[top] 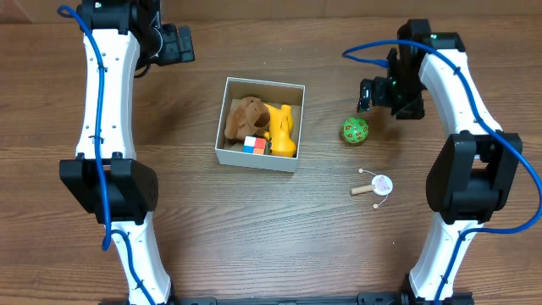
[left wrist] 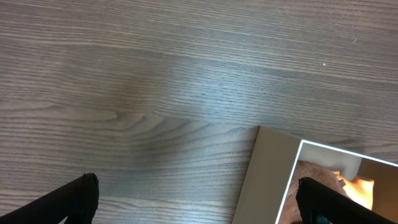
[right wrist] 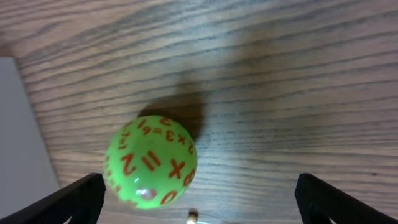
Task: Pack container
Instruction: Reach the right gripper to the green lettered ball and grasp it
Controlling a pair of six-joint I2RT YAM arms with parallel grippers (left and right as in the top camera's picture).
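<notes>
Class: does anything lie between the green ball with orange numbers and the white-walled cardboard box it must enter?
Nothing visible does: only bare wooden table separates the green numbered ball from the white-walled cardboard box.

The green ball bears orange printed sums. A large 2, an equals sign and a multiplication cross read clearly; the smaller figures near its top are unclear.
</notes>
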